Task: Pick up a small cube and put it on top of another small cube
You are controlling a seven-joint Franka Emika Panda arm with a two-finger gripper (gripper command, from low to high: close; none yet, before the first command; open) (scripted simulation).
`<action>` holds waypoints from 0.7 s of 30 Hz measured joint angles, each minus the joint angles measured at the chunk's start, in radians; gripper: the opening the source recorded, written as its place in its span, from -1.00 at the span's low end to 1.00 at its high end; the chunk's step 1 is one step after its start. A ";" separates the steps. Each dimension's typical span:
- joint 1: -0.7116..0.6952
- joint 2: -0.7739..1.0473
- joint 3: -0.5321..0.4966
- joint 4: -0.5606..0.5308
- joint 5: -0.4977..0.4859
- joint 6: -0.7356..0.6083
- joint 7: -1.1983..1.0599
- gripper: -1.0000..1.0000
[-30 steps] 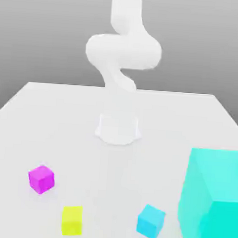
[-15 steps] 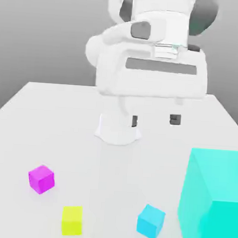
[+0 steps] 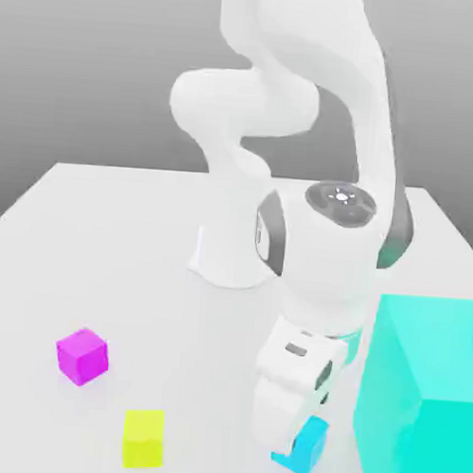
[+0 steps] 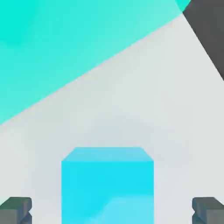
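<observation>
Tool (image 4: 112, 210) hangs low over the sky-blue cube (image 3: 307, 447), its fingers (image 4: 15, 209) spread wide on both sides of the cube and touching nothing. The cube sits on the tabletop (image 3: 131, 233), just beside the huge turquoise cube (image 3: 423, 393). I think the risk is this big neighbour: a finger could knock against it when descending, or the closing could push the small cube crooked

Bright, even, diffuse light washes the white surface (image 3: 102, 231); shadows are faint and soft, apparently cast from overhead. No glare. Both renders look slightly soft, edges a bit blurred, without visible distortion toward the corners.
</observation>
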 joint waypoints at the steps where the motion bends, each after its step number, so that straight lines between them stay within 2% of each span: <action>1: 0.000 0.000 0.000 0.000 0.000 0.000 0.000 -1.00; 8: -0.003 -0.022 0.003 -0.004 -0.001 -0.020 0.001 -1.00; 13: -0.013 -0.184 0.009 -0.031 -0.003 -0.151 -0.027 -1.00; 21: 0.018 -0.394 0.038 0.120 -0.084 -0.480 -0.285 -1.00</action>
